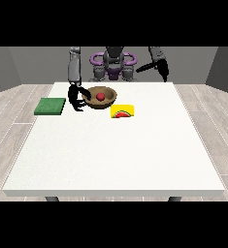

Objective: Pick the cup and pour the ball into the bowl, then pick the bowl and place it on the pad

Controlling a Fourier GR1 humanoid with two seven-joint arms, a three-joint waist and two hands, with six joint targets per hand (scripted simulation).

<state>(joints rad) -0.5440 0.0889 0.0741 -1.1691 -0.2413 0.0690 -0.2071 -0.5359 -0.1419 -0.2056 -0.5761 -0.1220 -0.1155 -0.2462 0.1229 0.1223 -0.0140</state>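
across the near half of the white table [115,160], bare surface runs from the front edge toward the robot. farther back, a yellow cup [122,112] with a watermelon print lies on its side, just right of the table's middle. just beyond it and a little to the left sits a brown bowl [101,97] with a red ball [100,96] resting inside it. at the bowl's left rim, the hand at the view's left [77,98] hangs down from its grey arm, its black fingers curled and touching the rim; whether they clamp the rim or only rest against it cannot be told. at the table's left edge, at about the same depth, lies a green pad [50,106], apart from the bowl. at the back, the hand at the view's right [163,69] is raised above the table's far edge, holding nothing; how its fingers lie cannot be told.
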